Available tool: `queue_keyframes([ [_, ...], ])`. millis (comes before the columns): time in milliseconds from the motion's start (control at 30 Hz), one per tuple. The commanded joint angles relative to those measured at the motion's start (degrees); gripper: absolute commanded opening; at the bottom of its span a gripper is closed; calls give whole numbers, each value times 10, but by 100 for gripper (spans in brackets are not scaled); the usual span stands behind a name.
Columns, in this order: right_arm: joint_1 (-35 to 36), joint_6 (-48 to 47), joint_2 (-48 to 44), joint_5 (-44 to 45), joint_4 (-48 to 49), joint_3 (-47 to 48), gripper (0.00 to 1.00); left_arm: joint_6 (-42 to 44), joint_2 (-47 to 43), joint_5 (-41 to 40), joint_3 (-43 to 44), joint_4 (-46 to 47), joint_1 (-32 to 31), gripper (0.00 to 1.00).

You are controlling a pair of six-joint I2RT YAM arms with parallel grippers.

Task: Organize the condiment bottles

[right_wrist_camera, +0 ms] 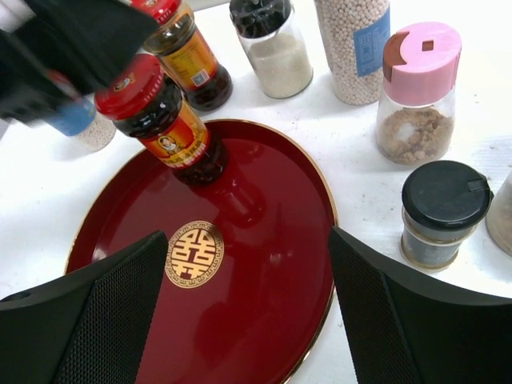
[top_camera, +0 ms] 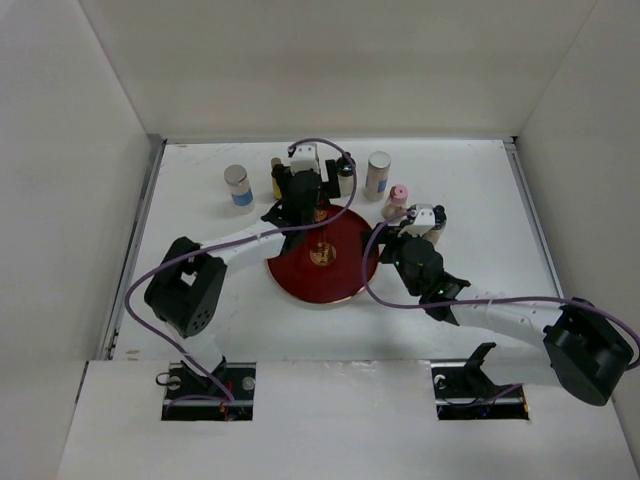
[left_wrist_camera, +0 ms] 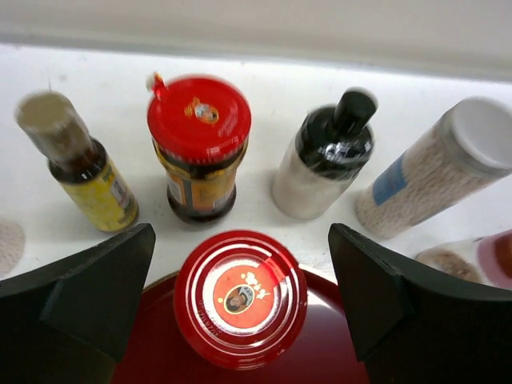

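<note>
Jar [left_wrist_camera: 240,298] | stood upright on tray [right_wrist_camera: 264,272], straddled by left claw [left_wrist_camera: 240,238], spread apart | right claw [right_wrist_camera: 246,240] spread, farther off

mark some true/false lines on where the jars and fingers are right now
1. A red-lidded jar stands on the tray. True.
2. The pink-capped jar is on the tray. False: it stands on the table beside the tray.
3. The right fingers hold a bottle. False: they are open and empty.
4. The left fingers are open on either side of the red-lidded jar. True.
</note>
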Motion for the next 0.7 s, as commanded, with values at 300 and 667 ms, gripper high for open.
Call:
queue_keyframes([
  [300,-4,9,8,-4,21,3,85,16,-63,52,86,-73,53,75],
  [667,-4,6,6,-2,22,2,86,15,84,139,280,-244,91,76],
])
